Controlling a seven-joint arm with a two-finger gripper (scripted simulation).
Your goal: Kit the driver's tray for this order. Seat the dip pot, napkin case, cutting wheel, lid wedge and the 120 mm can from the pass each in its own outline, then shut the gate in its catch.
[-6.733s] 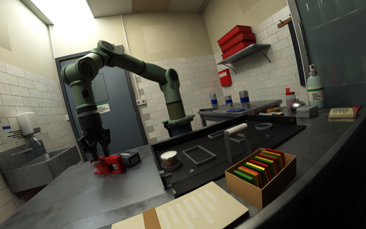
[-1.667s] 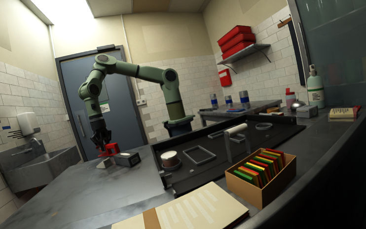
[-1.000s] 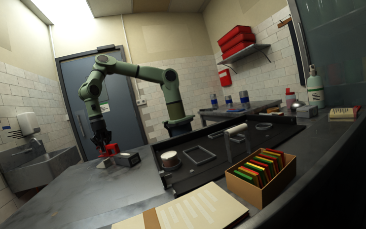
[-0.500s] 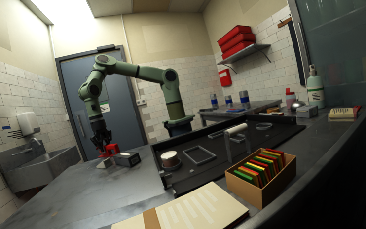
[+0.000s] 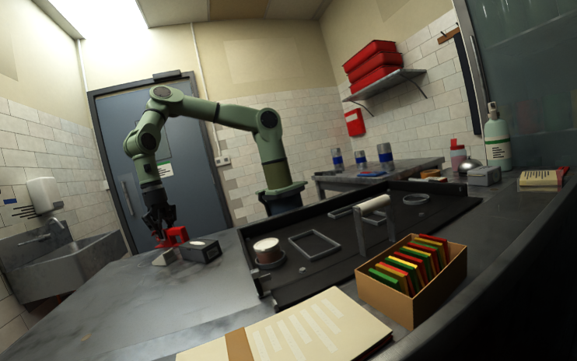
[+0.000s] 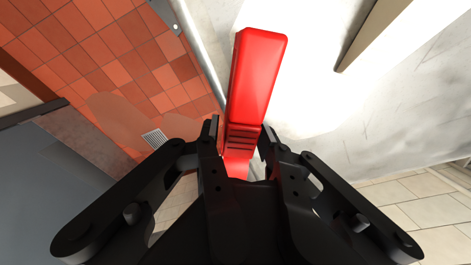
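Observation:
My gripper (image 5: 159, 227) (image 6: 238, 132) hangs over the far left end of the steel counter, at the red cutting wheel (image 5: 173, 236) (image 6: 253, 82), whose ribbed handle end lies between my fingers. Next to it sit the pale lid wedge (image 5: 165, 258) and the dark napkin case (image 5: 201, 250). The dip pot (image 5: 267, 250) stands in its round outline at the near end of the black tray (image 5: 340, 238), beside an empty rectangular outline (image 5: 314, 244). Three blue-banded cans (image 5: 361, 158) stand on the pass at the back. The gate (image 5: 371, 221) stands upright on the tray. The gripper is closed on the wheel's handle.
A cardboard box of coloured cards (image 5: 410, 276) sits at the tray's near right, and a cream booklet (image 5: 298, 332) lies in front. A sink (image 5: 55, 259) is off the counter's left end. Bottles and a bell (image 5: 470, 164) line the right wall.

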